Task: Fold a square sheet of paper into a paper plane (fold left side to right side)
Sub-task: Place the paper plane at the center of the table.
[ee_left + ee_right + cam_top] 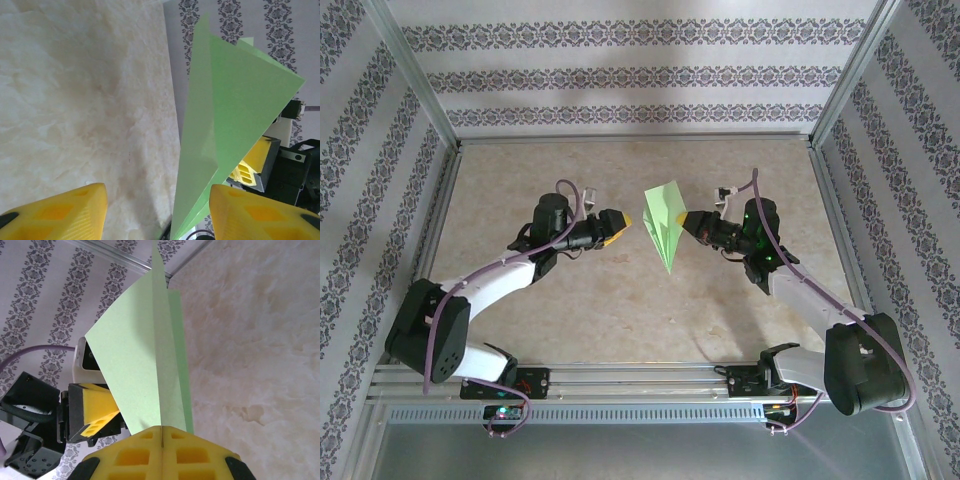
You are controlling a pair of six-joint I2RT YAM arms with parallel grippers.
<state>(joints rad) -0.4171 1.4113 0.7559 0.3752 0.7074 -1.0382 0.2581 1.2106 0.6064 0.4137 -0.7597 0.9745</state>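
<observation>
Paper plane hangs above the table pinched in my closed right gripper, so I should bring the parted left gripper squarely onto its free edge before closing

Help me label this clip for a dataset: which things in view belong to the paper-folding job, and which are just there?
Job in hand:
- paper plane
- right gripper, jaws shut on the plane
- left gripper, jaws open beside it

Just there:
- table
- patterned walls
- metal mounting rail
</observation>
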